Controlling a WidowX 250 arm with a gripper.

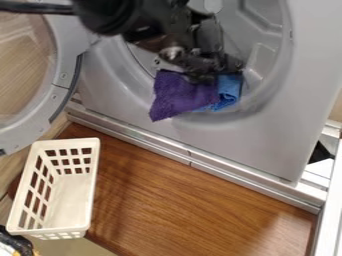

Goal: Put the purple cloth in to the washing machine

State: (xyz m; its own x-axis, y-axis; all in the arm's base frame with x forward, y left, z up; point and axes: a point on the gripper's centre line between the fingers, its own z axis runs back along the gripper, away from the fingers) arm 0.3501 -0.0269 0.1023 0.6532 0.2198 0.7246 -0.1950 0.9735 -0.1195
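Left edge: the round door (pixel 65 75), cut off. Lower left: a white lattice-sided plastic basket (pixel 65 144). Upper centre: nubbly purple cloth (pixel 177 95) draped at the drum mouth, partly hidden by the gripper (pixel 204 72), its grip impossible to tell; then crumpled blue cloth (pixel 229 91), half covered.

Soft light leaves a pale glare on the wooden board (pixel 200 200).

- purple cloth (pixel 179 95), fuzzy and rumpled, one corner drooping to the lower left, just above the frame's centre
- washing machine (pixel 234 142), grey, round door (pixel 65 77) open, across the frame's upper part
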